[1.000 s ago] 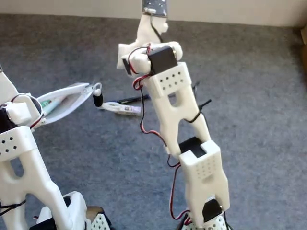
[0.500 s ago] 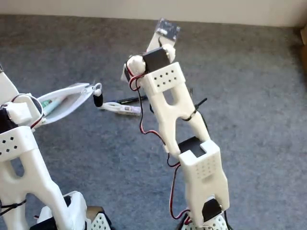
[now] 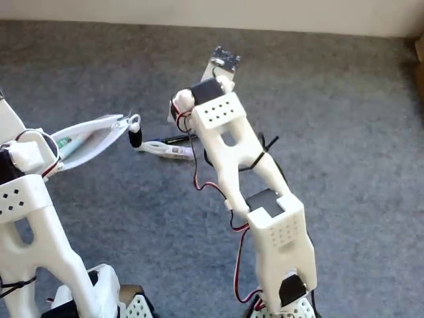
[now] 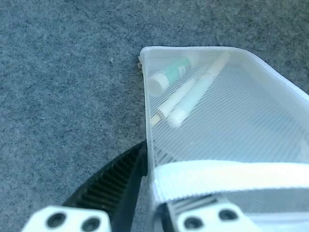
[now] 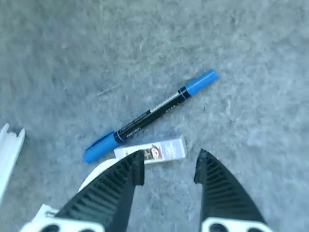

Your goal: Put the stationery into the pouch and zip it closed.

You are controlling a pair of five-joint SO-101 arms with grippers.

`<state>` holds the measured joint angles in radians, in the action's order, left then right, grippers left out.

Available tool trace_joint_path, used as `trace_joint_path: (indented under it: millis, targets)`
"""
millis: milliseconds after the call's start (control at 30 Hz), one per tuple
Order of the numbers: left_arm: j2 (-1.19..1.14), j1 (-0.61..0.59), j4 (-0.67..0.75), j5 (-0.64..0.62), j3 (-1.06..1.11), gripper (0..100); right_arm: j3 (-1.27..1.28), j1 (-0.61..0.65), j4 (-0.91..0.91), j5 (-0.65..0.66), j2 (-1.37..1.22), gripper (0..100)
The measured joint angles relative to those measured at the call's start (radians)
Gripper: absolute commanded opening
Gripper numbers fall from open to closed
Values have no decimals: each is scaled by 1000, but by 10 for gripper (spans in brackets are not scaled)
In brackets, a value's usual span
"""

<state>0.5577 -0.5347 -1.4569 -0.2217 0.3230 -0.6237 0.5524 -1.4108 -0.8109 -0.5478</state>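
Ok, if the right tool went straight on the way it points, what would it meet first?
The right tool would probably meet the small white case first, with the blue pen just beyond; depth is unclear.

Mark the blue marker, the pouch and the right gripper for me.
blue marker (image 5: 150,115), right wrist view, middle of its black barrel.
pouch (image 4: 241,126), left wrist view, bare mesh wall.
right gripper (image 5: 170,154), right wrist view, midway between its fingertips.

one pouch (image 4: 231,111), three items (image 4: 170,76) inside — one marker (image 5: 149,116), one white stick (image 5: 154,151)
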Motion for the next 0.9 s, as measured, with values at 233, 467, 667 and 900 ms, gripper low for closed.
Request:
trace_joint_path:
  millis: [233, 467, 667, 900]
  targets:
    - [0, 0, 0, 0, 0, 7, 112, -28, 106, 0, 0, 170]
    - [0, 0, 0, 0, 0, 7, 213, -29, 221, 0, 0, 170]
    - [0, 0, 0, 0, 3, 7, 262, -29, 304, 0, 0, 170]
    - [0, 0, 9, 0, 14, 7, 313, -34, 390, 0, 0, 170]
